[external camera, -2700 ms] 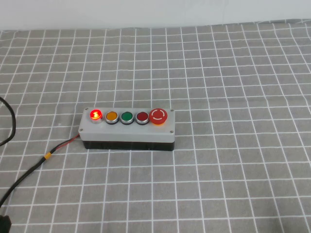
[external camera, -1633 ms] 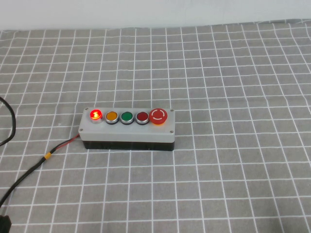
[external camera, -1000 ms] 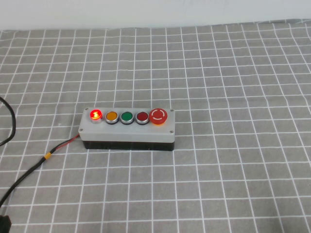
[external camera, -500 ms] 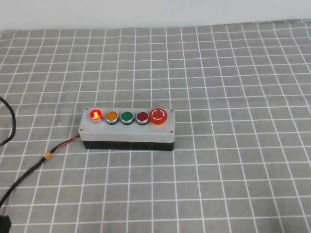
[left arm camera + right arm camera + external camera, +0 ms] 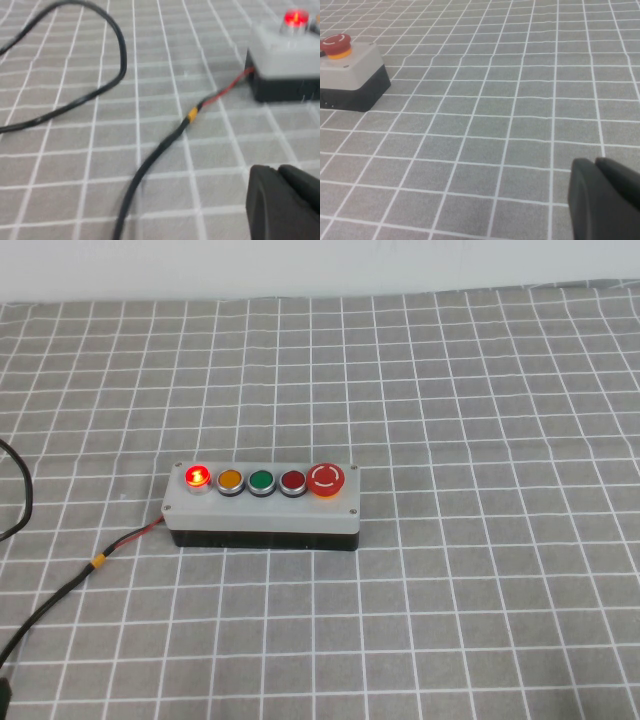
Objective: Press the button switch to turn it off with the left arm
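Left hand lower, right hand cropped

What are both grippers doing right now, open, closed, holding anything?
Left gripper: near the table short of the switch box, holding nothing; jaws look closed.
Right gripper: low over the cloth, away from the box, holding nothing; jaws look closed.

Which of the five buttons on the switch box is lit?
The leftmost red button, at the cable end of the switch box; it glows, while the yellow, green, dark red and mushroom buttons are unlit.
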{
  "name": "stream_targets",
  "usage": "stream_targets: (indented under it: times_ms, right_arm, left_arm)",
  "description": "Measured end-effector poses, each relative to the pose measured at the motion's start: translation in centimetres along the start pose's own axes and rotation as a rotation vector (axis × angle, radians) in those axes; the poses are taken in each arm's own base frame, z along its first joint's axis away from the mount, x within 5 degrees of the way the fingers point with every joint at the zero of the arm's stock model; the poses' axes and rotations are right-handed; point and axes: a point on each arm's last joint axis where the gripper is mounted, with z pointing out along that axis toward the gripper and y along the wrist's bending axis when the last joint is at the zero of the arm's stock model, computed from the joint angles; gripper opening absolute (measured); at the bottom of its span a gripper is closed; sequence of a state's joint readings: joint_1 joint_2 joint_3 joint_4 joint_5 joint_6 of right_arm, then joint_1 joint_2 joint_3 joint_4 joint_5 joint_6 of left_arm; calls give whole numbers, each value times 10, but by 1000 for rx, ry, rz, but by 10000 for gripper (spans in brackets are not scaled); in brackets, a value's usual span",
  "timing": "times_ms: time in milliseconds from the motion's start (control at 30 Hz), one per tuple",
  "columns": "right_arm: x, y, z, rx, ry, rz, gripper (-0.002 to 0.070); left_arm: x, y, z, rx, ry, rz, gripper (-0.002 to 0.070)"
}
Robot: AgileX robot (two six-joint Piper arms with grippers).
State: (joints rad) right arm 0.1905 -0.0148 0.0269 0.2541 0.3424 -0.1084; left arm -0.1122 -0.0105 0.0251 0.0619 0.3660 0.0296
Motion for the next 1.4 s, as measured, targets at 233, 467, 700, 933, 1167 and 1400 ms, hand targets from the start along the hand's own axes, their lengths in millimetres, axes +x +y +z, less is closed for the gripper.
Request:
stream_targets:
  times_ms: [233, 467, 700, 933, 1167, 1400]
  right_arm:
    - [0, 0, 0, 0, 0, 0, -16]
    - [0, 0, 0, 0, 0, 0, -16]
    - [0, 0, 0, 0, 0, 0, -16]
    - [0, 0, 0, 0, 0, 0, -16]
    - [0, 0, 0, 0, 0, 0, -16]
    - [0, 0, 0, 0, 0, 0, -16]
  left_arm:
    - [-18, -5, -2, 107, -178, -571, -3]
    - [-25, -4, -4, 172, -240, -908, -3]
    - [-30, -1, -5, 159, -307, -879, -3]
    - [-29, -2, -5, 144, -304, -779, -3]
    - [-37, -10, -12, 194, -178, -591, -3]
    - [-101, -12, -27, 233, 90, -355, -3]
